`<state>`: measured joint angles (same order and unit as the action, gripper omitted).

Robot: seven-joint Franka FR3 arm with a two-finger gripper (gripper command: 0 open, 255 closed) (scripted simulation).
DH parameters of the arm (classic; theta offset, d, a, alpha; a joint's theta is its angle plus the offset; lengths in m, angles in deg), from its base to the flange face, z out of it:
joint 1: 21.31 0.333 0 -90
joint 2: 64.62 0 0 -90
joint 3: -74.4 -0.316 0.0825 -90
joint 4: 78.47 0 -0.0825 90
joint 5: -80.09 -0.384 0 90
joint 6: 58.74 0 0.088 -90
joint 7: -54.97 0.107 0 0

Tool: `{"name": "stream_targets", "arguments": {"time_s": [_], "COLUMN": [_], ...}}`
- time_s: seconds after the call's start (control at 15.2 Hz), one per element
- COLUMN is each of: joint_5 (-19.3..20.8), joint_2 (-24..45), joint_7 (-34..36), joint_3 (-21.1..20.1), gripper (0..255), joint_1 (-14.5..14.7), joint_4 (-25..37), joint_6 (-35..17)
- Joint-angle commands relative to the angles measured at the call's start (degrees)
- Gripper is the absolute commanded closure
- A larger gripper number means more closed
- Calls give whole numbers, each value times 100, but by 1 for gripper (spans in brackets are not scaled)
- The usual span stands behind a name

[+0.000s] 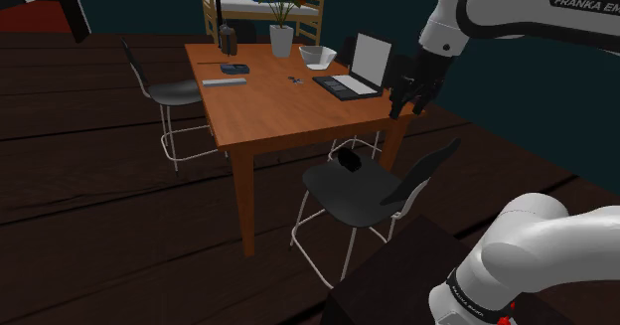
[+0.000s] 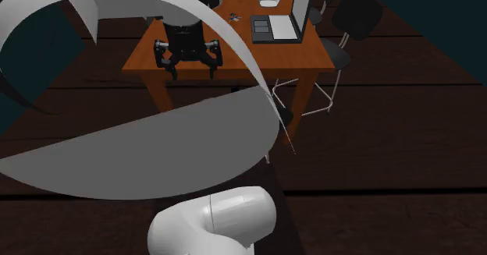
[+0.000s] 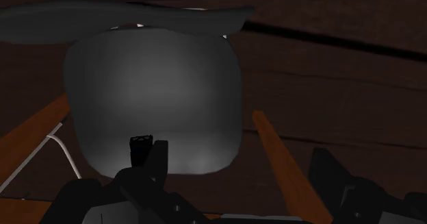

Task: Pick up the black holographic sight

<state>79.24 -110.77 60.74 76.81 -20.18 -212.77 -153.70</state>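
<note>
Sight [image 1: 348, 160] on blk chair seat [image 1: 363, 191], hand [image 1: 407, 108] above w/ jaws apart.

The white arm [image 1: 527, 10] reaches out, wrist bent down; the end effector [image 2: 192, 71] hangs with fingers [image 2: 211, 65] seemingly spread apart.

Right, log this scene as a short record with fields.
target: sight, black, lying on the chair seat
arm: gripper open, in the air over the seat, holding nothing
table: laptop, bowl, potted plant
status: sight not yet picked up
</note>
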Motion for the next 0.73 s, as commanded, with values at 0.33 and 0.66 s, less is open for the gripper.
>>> {"name": "stream_targets", "arguments": {"time_s": [0.33,0.66], "joint_5": [125,185], "joint_2": [715,1586], "joint_7": [-342,-688], "joint_3": [288,573], "gripper": [0,0], "joint_1": [-40,-59], "joint_4": [-199,-209], "joint_6": [-800,-1567]}}
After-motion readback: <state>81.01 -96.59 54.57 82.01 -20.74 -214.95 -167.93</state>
